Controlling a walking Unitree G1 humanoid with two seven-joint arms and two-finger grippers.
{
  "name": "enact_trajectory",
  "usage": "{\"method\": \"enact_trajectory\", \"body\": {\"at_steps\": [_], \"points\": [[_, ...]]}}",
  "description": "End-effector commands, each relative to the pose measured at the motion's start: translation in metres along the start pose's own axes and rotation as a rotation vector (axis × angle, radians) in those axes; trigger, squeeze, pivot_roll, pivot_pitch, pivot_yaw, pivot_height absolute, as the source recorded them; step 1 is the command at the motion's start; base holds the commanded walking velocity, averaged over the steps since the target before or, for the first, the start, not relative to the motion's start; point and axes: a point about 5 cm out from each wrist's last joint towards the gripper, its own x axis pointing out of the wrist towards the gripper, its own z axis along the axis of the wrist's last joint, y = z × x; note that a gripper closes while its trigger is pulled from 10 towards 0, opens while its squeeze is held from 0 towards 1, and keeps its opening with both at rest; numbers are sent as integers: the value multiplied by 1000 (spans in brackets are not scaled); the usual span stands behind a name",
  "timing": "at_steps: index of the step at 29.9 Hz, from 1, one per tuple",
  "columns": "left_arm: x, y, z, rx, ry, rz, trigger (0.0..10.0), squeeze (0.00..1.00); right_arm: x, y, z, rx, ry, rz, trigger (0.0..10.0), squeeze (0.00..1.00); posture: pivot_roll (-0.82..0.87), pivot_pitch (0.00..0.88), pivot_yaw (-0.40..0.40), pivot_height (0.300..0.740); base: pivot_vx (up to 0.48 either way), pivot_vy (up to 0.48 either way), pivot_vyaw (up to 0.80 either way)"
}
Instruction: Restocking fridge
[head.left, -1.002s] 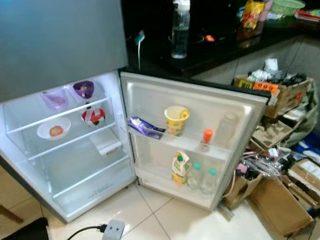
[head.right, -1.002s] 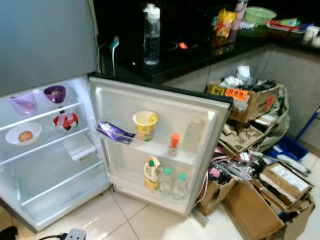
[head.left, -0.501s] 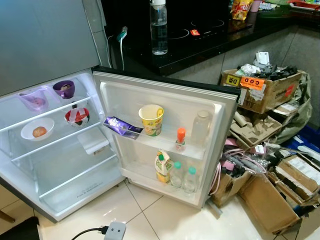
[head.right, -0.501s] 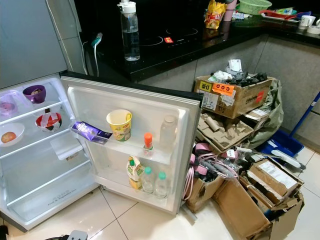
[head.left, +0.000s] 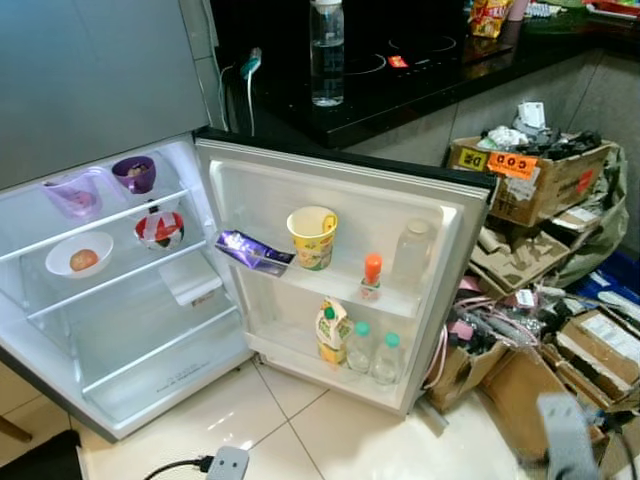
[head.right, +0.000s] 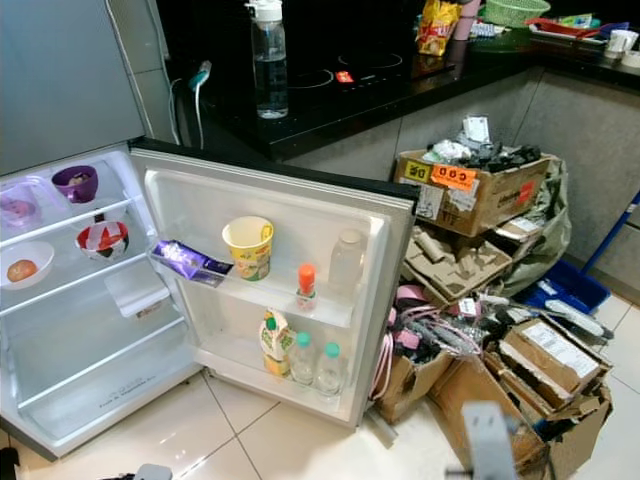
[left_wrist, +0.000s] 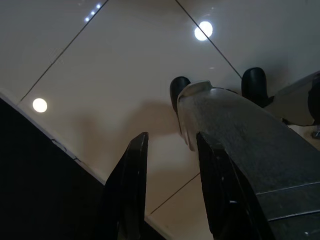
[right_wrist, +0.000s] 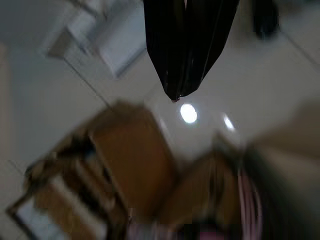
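Already partly stocked, the open white fridge has bowls on its upper shelves and bottles, a yellow paper cup and a purple wrapper in the door racks; its lower shelves look free, so restocking seems unfinished. Well ahead of it, the right gripper hangs pinched together, empty, over brown cardboard boxes. The left gripper, fingers parted, carries nothing.

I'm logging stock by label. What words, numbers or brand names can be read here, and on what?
Orange tag on the cardboard box: marks like "000", too blurred to be sure.
Yellow tag beside it: one dark character, unreadable.
Yellow cup, juice carton, purple packet, snack bag: print too small to read.
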Motion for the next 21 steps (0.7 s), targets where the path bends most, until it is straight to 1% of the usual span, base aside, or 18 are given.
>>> {"method": "enact_trajectory", "body": {"at_steps": [1, 2, 3, 5, 6, 7, 8, 11, 12, 14, 16, 19, 21], "points": [[-2, 6, -6, 0, 21, 17, 10000, 0, 2, -1, 15, 69, -62, 29, 10000, 0, -51, 5, 31, 740, 0, 0, 0], [-2, 6, -6, 0, 23, 17, 10000, 0, 5, 3, 35, 92, -133, 77, 10000, 0, -50, 5, 31, 740, 0, 0, 0], [-2, 6, -6, 0, 23, 17, 10000, 0, 5, 3, 35, 92, -133, 77, 10000, 0, -50, 5, 31, 740, 0, 0, 0], [-2, 6, -6, -3, 23, 16, 10000, 0, 8, 11, 79, 153, -282, 163, 10000, 0, -49, 6, 28, 740, 0, 0, 0], [-2, 6, -6, -3, 23, 16, 10000, 0, 8, 11, 79, 153, -282, 163, 10000, 0, -49, 6, 28, 740, 0, 0, 0], [-2, 5, -6, -5, 23, 15, 10000, 0, 8, 12, 90, 173, -323, 182, 10000, 0, -49, 6, 28, 740, 0, 0, 0], [-2, 5, -6, -5, 23, 15, 10000, 0, 8, 12, 90, 173, -323, 182, 10000, 0, -49, 6, 28, 740, 0, 0, 0], [-2, 5, -7, -7, 22, 14, 10000, 0, 6, 15, 126, 271, -440, 241, 10000, 0, -44, 7, 29, 740, 0, 0, 0], [-2, 5, -7, -7, 23, 15, 10000, 0, 6, 19, 133, 265, -460, 269, 10000, 0, -44, 7, 29, 740, 0, 0, 0], [-2, 5, -7, -7, 23, 15, 10000, 0, 6, 19, 133, 265, -460, 269, 10000, 0, -44, 7, 29, 740, 0, 0, 0], [-2, 6, -7, -7, 24, 16, 10000, 0, 5, 26, 141, 246, -476, 311, 10000, 0, -39, 8, 26, 740, 0, 0, 0], [-3, 7, -8, -8, 25, 18, 10000, 0, 3, 27, 151, 287, -513, 351, 10000, 0, -36, 11, 28, 740, 0, 0, 0], [-3, 7, -8, -8, 25, 19, 10000, 0, 2, 28, 155, 297, -529, 368, 10000, 0, -36, 11, 28, 740, 0, 0, 0]]}}
